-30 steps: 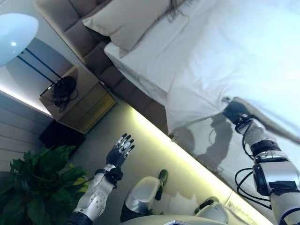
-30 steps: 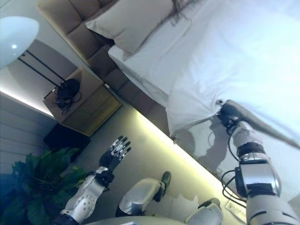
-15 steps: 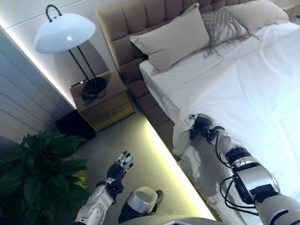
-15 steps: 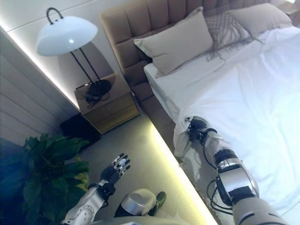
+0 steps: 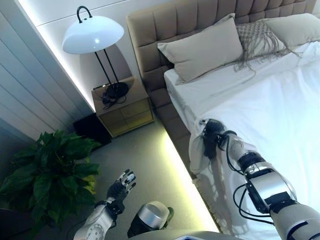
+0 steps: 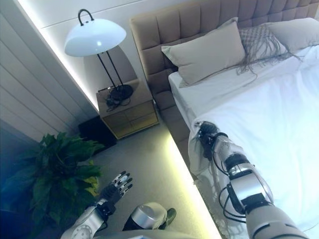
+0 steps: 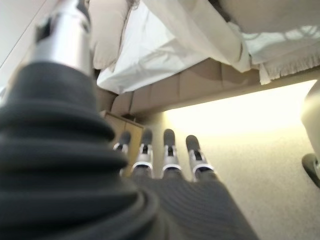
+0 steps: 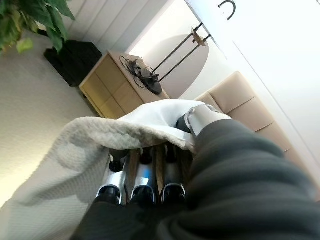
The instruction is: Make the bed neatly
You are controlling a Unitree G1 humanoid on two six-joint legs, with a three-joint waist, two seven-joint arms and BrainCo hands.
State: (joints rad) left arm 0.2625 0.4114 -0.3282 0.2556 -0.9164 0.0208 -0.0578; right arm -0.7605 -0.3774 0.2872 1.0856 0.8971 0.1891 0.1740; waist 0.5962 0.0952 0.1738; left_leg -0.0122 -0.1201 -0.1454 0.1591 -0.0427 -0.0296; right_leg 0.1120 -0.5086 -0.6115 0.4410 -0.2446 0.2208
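Bedroom floor (image 5: 150, 150), pale and carpeted, runs beside a bed (image 5: 280, 100) with a tufted beige headboard (image 5: 190, 20); a lit strip glows along the foot of the bed's near side. Beside the headboard stands a wooden nightstand (image 5: 124, 111) carrying a lamp (image 5: 93, 34) with a white dome shade, and a leafy potted plant (image 5: 50, 175) sits further out on the floor. At the head of the bed I see a beige pillow (image 5: 205, 47), a fringed grey cushion (image 5: 257, 40) next to it, and a second pillow (image 5: 297, 27) toward the far corner.

My right hand (image 5: 212, 131) is at the near side edge of the bed, below the first pillow. Its fingers (image 8: 142, 172) are curled around a gathered corner of the white duvet (image 5: 270, 115), which drapes over them in the right wrist view; the cloth bunches at the hand and hangs down over the bed's side panel. Most of the duvet lies spread over the mattress, with creases fanning out from the grasped corner, and a band of white sheet (image 5: 210, 87) shows between it and the pillows.

My left hand (image 5: 121, 186) hovers over the floor, well apart from the bed, fingers (image 7: 170, 145) straight and slightly spread, holding nothing.
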